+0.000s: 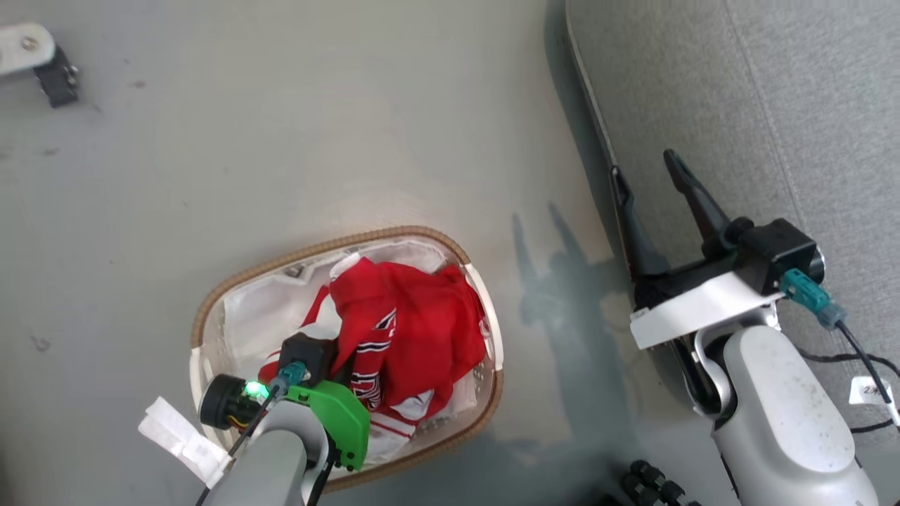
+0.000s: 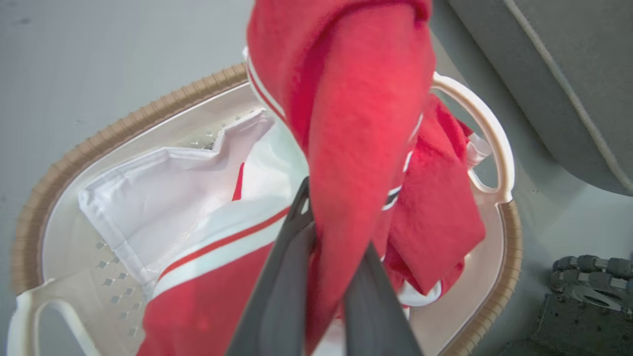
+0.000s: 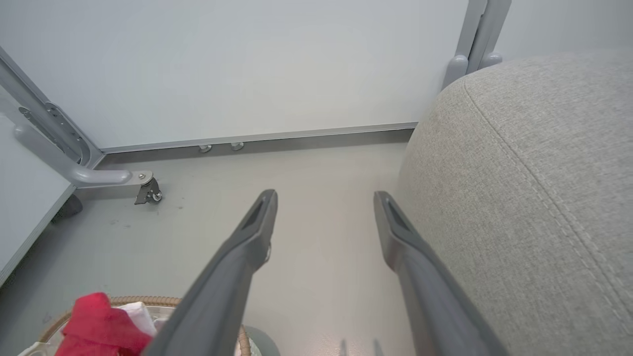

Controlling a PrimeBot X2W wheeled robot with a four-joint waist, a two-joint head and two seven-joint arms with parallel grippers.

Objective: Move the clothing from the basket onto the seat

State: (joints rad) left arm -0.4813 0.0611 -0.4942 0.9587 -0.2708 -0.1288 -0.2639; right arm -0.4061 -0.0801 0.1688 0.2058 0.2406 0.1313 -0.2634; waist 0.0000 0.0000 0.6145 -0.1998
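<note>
The basket (image 1: 316,249) stands on the grey floor, left of the seat (image 1: 773,105). Red clothing (image 1: 422,330) with white trim is heaped in it. My left gripper (image 1: 342,365) reaches down into that heap from the near side. In the left wrist view its fingers (image 2: 292,267) are shut on a fold of red clothing (image 2: 361,128), which stands up above the basket (image 2: 148,113). My right gripper (image 1: 642,165) is open and holds nothing at the seat's left edge. In the right wrist view its fingers (image 3: 257,232) spread over bare floor beside the seat (image 3: 519,173).
A white sheet of fabric (image 2: 163,193) lies in the basket under the red pieces. A wheeled metal frame (image 3: 143,190) stands by the far wall. Dark parts of my base (image 2: 583,296) sit on the floor near the basket. Black cables (image 1: 858,365) hang from my right arm.
</note>
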